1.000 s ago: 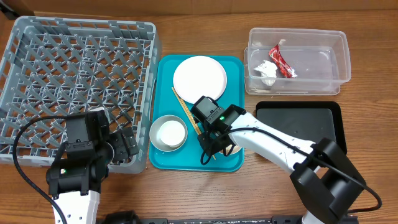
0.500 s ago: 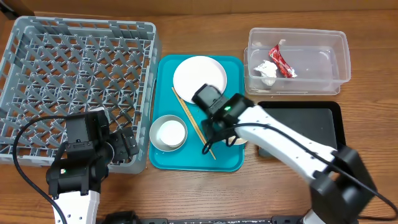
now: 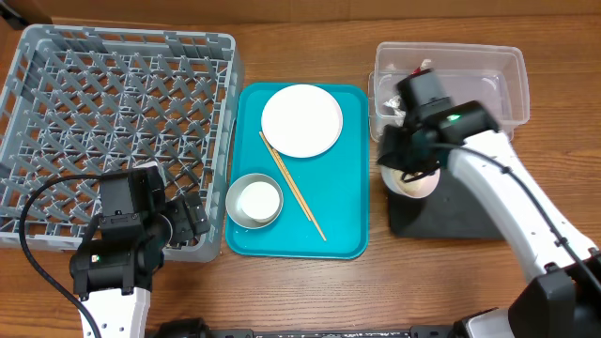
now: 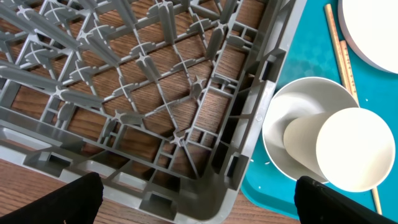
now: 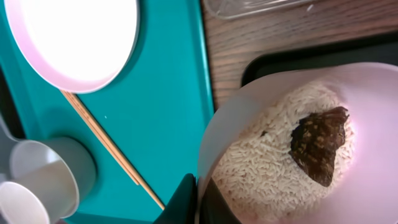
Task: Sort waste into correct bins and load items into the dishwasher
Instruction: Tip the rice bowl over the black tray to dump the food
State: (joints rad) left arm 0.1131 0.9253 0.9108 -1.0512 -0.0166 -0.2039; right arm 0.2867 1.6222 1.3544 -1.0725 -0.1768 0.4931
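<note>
We are holding the small bowl [image 3: 419, 181] over the black tray [image 3: 470, 202].
Our right gripper [image 3: 404, 161] is pinching its rim, rice [image 5: 261, 168] and brown lump [image 5: 320, 143] lying just beyond the fingers, toward the bench's right edge; our left gripper [image 3: 192, 222] is gaping, empty.

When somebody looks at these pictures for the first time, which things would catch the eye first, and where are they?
The big grey dish rack fills the left side. On the right, the right gripper's fingers pinch a small bowl of rice with a brown lump over the black tray. Between them lies a teal tray with a large white plate, chopsticks and a cup inside a bowl.
</note>
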